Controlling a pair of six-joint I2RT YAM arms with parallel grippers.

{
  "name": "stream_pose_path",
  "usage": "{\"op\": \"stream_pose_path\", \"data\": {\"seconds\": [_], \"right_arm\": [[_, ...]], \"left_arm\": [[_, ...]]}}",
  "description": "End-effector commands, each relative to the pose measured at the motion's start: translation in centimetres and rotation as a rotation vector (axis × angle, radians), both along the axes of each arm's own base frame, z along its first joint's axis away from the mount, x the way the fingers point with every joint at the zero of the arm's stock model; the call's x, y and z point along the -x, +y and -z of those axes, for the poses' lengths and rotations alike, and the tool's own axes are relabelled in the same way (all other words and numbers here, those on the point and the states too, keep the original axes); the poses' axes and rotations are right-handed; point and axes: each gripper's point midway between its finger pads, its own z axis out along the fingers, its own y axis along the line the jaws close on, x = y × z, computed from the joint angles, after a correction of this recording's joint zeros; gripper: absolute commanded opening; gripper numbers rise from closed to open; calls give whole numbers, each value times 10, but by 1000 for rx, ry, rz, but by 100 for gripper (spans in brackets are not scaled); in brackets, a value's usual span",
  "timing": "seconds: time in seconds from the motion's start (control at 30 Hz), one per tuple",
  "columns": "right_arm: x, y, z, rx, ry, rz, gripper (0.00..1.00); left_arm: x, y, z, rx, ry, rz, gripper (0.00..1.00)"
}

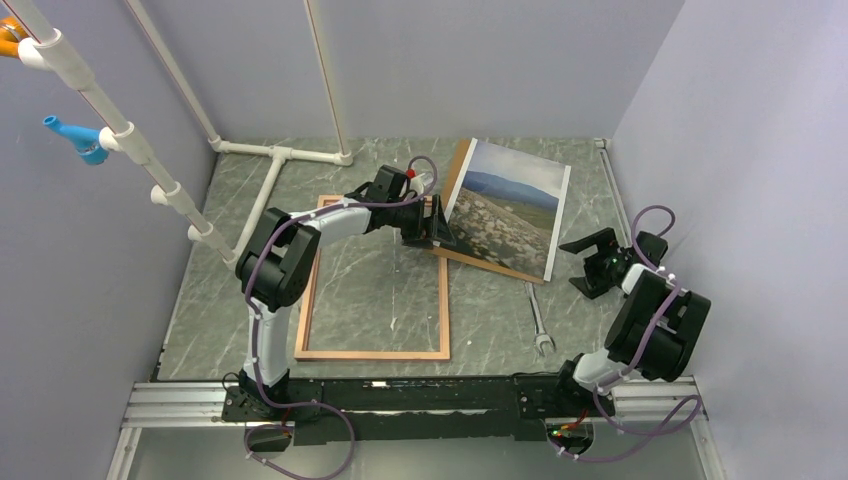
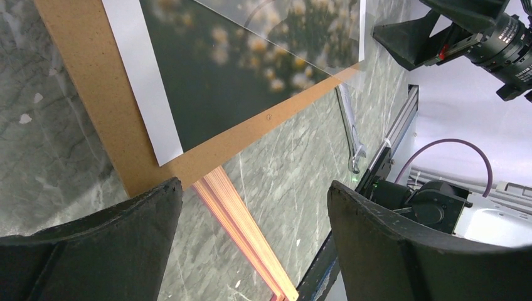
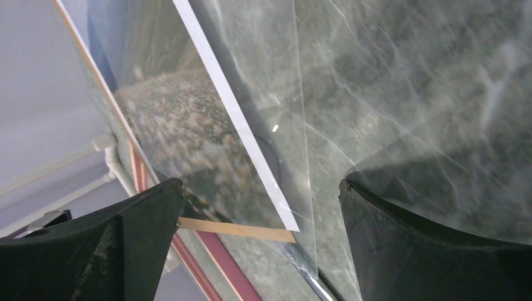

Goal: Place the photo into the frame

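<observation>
Brown board shows only a strip under the photo. We see the left hand spread at its corner, the right hand spread, apart.

Frame: narrow pinkish light-wood rectangle, flat on the grey marbled desk, left of centre, long sides running near to far. It is empty, with desk showing through.

Photo: landscape print with pale sky, blue hills, flowery field and a white border. Face up, right of the frame's far corner and skewed to it. It rests on a brown board, whose corner overlaps the frame's far right corner.
</observation>
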Motion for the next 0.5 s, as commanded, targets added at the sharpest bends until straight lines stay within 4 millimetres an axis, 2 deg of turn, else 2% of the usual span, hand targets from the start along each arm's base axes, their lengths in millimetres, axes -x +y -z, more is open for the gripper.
{"op": "stream_pose_path", "data": {"seconds": [0.0,0.3,0.47], "right_arm": [[-4,-2,17,-29,-6,45,97],[-9,3,38,-105,-14,71,84],[-13,4,42,-117,-40,62,78]], "left_arm": [[3,-4,-15,31,-28,25,88],[8,5,-26,6,-58,16,89],[10,9,-26,3,-59,8,89]]}}
